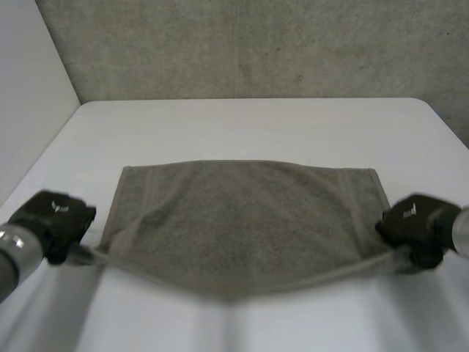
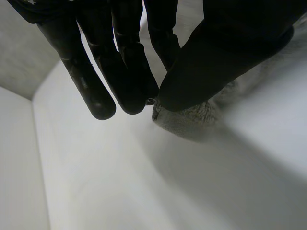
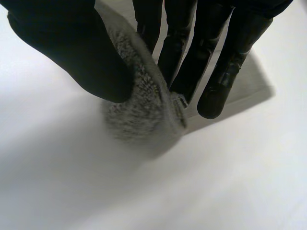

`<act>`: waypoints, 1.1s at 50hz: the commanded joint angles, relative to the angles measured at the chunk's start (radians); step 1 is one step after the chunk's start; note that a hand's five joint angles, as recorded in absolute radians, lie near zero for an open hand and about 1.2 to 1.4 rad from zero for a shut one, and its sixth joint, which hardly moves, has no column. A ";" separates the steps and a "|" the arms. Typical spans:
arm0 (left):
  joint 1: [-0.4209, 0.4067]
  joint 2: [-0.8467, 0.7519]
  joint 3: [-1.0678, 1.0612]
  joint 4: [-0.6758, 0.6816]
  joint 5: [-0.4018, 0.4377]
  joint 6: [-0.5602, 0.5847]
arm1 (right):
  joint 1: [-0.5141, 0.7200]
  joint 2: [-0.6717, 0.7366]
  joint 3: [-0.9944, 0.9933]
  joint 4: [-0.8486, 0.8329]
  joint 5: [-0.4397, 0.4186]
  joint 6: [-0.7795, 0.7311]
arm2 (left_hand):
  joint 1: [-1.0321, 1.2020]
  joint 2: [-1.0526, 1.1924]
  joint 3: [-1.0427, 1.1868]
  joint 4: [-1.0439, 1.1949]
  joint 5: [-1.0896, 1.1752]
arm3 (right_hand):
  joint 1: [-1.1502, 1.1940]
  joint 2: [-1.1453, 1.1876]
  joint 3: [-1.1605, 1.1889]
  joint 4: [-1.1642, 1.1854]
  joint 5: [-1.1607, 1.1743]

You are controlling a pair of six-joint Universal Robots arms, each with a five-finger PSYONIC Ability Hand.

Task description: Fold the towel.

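Note:
A grey towel (image 1: 242, 220) lies spread across the white table (image 1: 249, 125), its near edge lifted and sagging in the middle. My left hand (image 1: 55, 220) pinches the towel's near left corner (image 2: 184, 117) between thumb and fingers. My right hand (image 1: 414, 224) pinches the near right corner (image 3: 144, 110) the same way, thumb against straight fingers. Both corners are raised a little above the table. The far edge of the towel still rests flat.
A grey concrete wall (image 1: 256, 44) stands behind the table. A pale side wall (image 1: 29, 88) runs along the table's left side. Bare table surface lies beyond the towel and in front of it.

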 commanded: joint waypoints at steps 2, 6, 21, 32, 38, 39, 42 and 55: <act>-0.034 -0.335 0.276 0.199 0.001 -0.002 | 0.077 0.295 -0.381 -0.102 0.053 0.208 | 0.207 0.179 0.180 0.179 0.186 | 0.421 0.222 0.210 0.203 0.239; -0.081 -0.520 0.481 0.228 -0.004 -0.003 | 0.123 0.404 -0.487 -0.152 0.123 0.217 | 0.207 0.179 0.180 0.179 0.186 | 0.421 0.222 0.210 0.203 0.239; -0.098 -0.837 0.819 0.445 0.004 0.000 | 0.169 0.682 -0.743 -0.508 0.277 0.223 | 0.207 0.179 0.180 0.179 0.186 | 0.421 0.222 0.210 0.203 0.239; -0.100 -0.922 0.864 0.558 0.038 0.001 | 0.210 0.753 -0.805 -0.565 0.280 0.211 | 0.090 0.062 0.063 0.062 0.069 | -0.800 -1.000 -1.011 -1.019 -0.983; -0.115 -0.860 0.737 0.715 0.067 0.006 | 0.224 0.690 -0.766 -0.579 0.287 0.231 | -1.015 -1.043 -1.041 -1.043 -1.036 | -0.800 -1.000 -1.011 -1.019 -0.983; -0.115 -0.829 0.702 0.745 0.069 0.006 | 0.223 0.638 -0.725 -0.579 0.286 0.251 | -1.015 -1.043 -1.041 -1.043 -1.036 | -0.800 -1.000 -1.011 -1.019 -0.983; -0.117 -0.765 0.620 0.777 0.067 0.005 | 0.216 0.528 -0.610 -0.577 0.269 0.310 | -1.015 -1.043 -1.041 -1.043 -1.036 | -0.800 -1.000 -1.011 -1.019 -0.983; -0.103 -0.486 0.272 0.775 0.061 -0.023 | 0.112 0.259 -0.201 -0.421 0.202 0.464 | -1.015 -1.043 -1.041 -1.043 -1.036 | -0.759 -0.958 -0.970 -0.978 -0.941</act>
